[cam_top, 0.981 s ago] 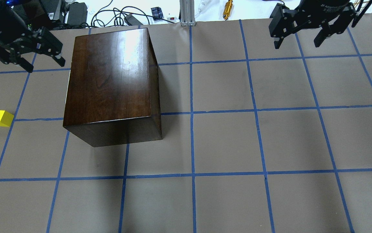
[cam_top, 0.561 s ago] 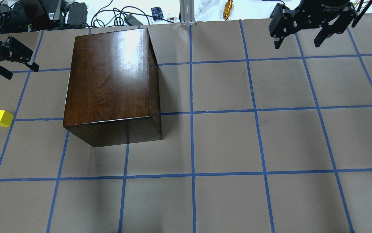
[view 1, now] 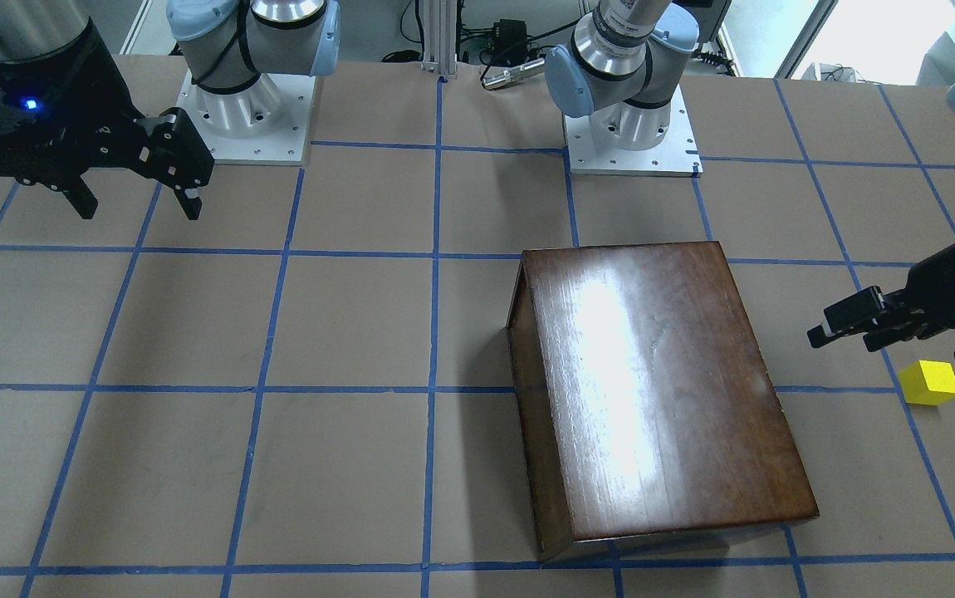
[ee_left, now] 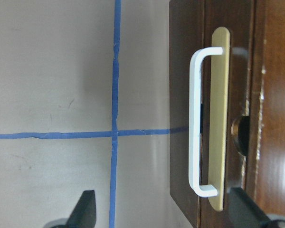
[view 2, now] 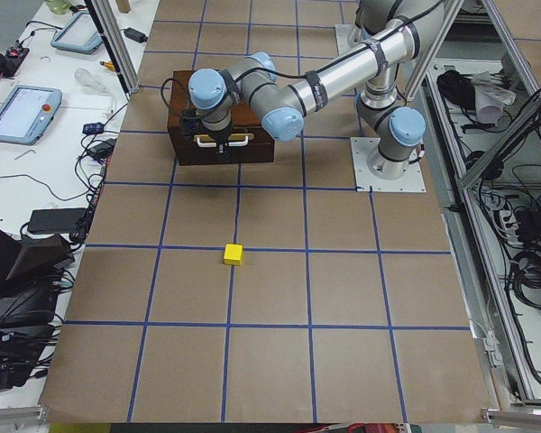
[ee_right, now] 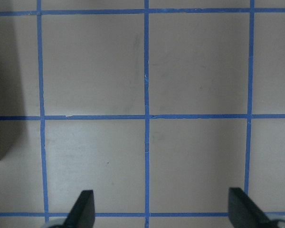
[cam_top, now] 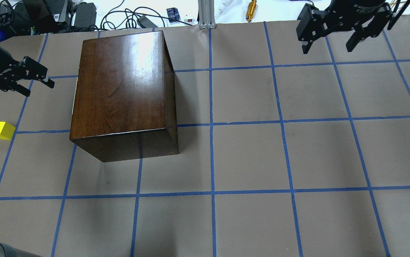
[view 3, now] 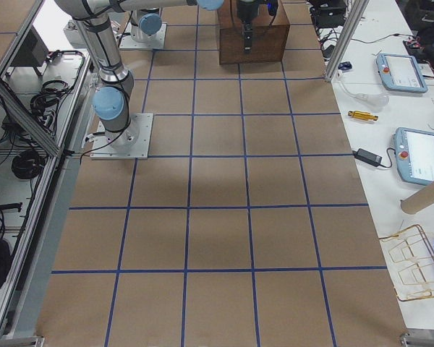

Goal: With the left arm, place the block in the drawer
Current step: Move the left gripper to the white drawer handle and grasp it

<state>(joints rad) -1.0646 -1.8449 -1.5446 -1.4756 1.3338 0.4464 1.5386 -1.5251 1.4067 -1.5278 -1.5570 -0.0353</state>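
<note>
The yellow block (cam_top: 1,130) lies on the table to the left of the dark brown cabinet (cam_top: 119,89); it also shows in the front view (view 1: 930,383) and the left side view (view 2: 233,254). The drawer (ee_left: 185,118) is shut; its dark front panel carries a white handle (ee_left: 195,118) on a brass plate. My left gripper (cam_top: 37,88) is open and empty, still high off the cabinet's left face, its fingers (ee_left: 85,211) pointing mostly down at the table without touching it. The block lies nearer the camera than the gripper. My right gripper (cam_top: 327,49) is open and empty at the far right.
Both arm bases (view 1: 245,116) stand on plates at the robot's edge of the table. Cables and power supplies (cam_top: 83,14) lie beyond the far edge. Blue tape lines (cam_top: 211,123) grid the brown table top. Tablets (view 3: 419,155) lie on a side bench.
My left gripper swung out to the left, then came back down toward the cabinet's left face, now lower. The block, cabinet and right arm have not moved.
</note>
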